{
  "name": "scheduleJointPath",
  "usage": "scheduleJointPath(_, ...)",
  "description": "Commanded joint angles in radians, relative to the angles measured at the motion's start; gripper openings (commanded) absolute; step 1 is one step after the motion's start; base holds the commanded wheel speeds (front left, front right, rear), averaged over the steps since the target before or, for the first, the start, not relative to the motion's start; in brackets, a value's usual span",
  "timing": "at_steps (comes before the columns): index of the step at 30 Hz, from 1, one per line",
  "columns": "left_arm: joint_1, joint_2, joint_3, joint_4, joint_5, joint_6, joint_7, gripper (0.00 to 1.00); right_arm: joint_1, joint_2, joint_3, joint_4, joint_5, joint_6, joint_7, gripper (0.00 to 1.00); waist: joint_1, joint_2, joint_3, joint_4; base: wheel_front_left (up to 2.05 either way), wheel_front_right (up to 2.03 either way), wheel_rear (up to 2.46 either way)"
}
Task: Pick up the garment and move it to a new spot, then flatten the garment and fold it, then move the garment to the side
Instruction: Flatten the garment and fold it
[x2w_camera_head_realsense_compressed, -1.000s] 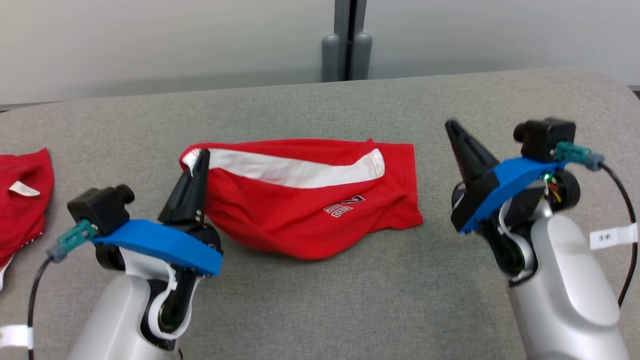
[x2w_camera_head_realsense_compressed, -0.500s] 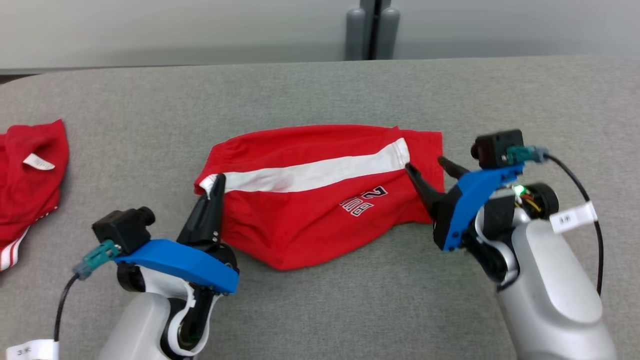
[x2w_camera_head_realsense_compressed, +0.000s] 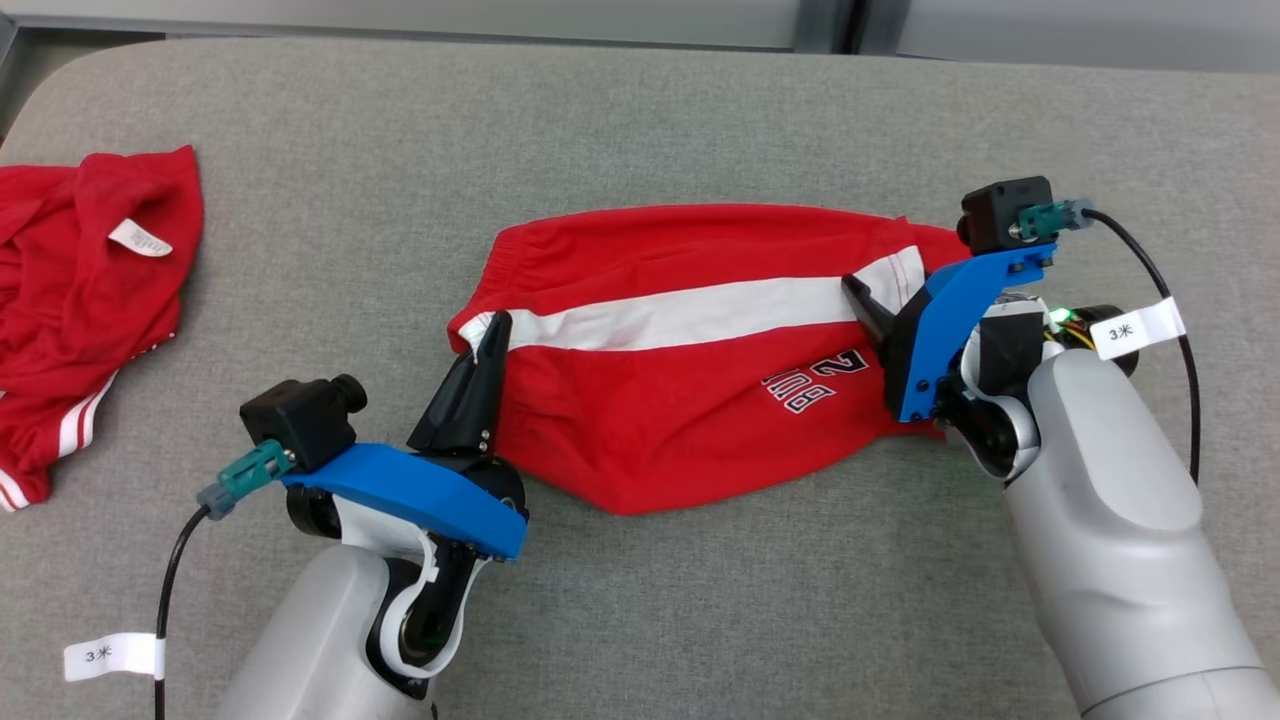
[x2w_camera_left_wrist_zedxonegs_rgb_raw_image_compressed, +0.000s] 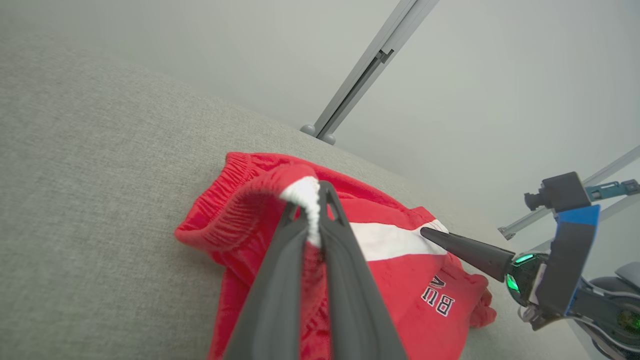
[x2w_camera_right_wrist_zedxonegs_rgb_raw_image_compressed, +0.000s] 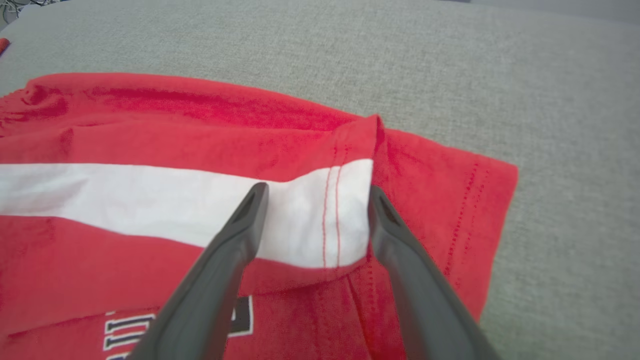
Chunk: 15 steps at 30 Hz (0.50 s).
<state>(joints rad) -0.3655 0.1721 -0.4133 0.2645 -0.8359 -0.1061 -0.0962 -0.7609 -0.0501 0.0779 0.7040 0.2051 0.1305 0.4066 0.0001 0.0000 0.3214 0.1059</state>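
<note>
Right gripper (x2w_camera_right_wrist_zedxonegs_rgb_raw_image_compressed: 315, 195) reached garment (x2w_camera_head_realsense_compressed: 700, 400) hem (x2w_camera_right_wrist_zedxonegs_rgb_raw_image_compressed: 350, 210), apart, seemingly touching; left gripper (x2w_camera_left_wrist_zedxonegs_rgb_raw_image_compressed: 309, 197) clamps waistband (x2w_camera_left_wrist_zedxonegs_rgb_raw_image_compressed: 220, 220).

You have a pair of red shorts (x2w_camera_head_realsense_compressed: 690, 420) across the middle of the head view, lying long way left to right. A white stripe (x2w_camera_head_realsense_compressed: 680, 315) runs its length, with lettering (x2w_camera_head_realsense_compressed: 815, 385) right of centre. Mostly flat; the left waistband corner is bunched and raised.

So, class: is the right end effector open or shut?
Open: the right end effector has its fingers spread over the red fabric shorts' white stripe.
</note>
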Motion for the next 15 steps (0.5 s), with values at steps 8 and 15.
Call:
scheduleJointPath(8,-0.022,-0.002,0.000,0.027,-0.015,-0.010,-0.030,0.00,-0.045,-0.002,0.069,0.058,0.077,0.000,-0.121,0.00,-0.0001,0.0000,-0.005,0.002,0.00,0.00,0.00)
scheduleJointPath(15,-0.014,0.018,0.046,-0.009,-0.044,-0.013,-0.072,0.00,-0.004,-0.020,0.071,-0.054,0.135,0.001,-0.236,0.00,-0.0001,0.0000,-0.067,-0.046,0.00,0.00,0.00)
